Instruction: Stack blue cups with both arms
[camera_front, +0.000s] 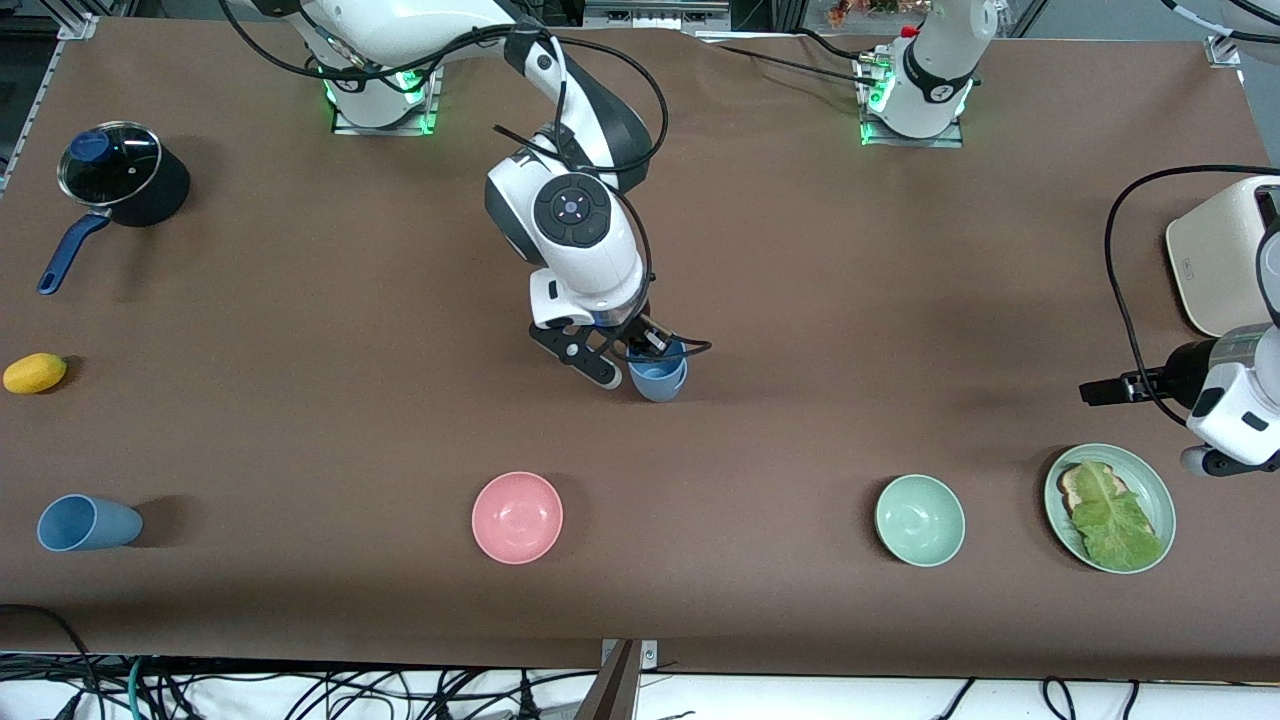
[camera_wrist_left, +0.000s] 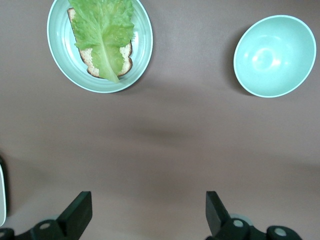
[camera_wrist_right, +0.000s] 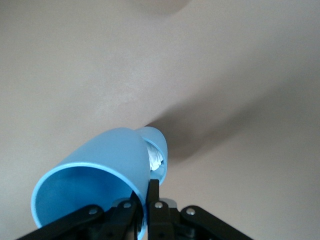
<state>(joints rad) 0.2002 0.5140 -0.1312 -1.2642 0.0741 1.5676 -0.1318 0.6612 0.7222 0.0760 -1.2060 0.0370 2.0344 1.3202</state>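
One blue cup (camera_front: 660, 382) is at the middle of the table, tilted, with my right gripper (camera_front: 640, 356) shut on its rim. In the right wrist view one finger is inside the cup (camera_wrist_right: 100, 165) and one outside, my right gripper (camera_wrist_right: 148, 189) pinching the wall. I cannot tell whether its base touches the table. A second blue cup (camera_front: 88, 523) lies on its side near the front camera at the right arm's end. My left gripper (camera_front: 1095, 390) waits open and holds nothing at the left arm's end, over bare table (camera_wrist_left: 147, 206).
A pink bowl (camera_front: 517, 517) and a pale green bowl (camera_front: 920, 520) sit nearer the front camera. A green plate (camera_front: 1160, 497) with bread and lettuce lies below my left gripper. A lidded pot (camera_front: 110, 165), a yellow fruit (camera_front: 35, 373) and a toaster (camera_front: 1220, 255) stand at the ends.
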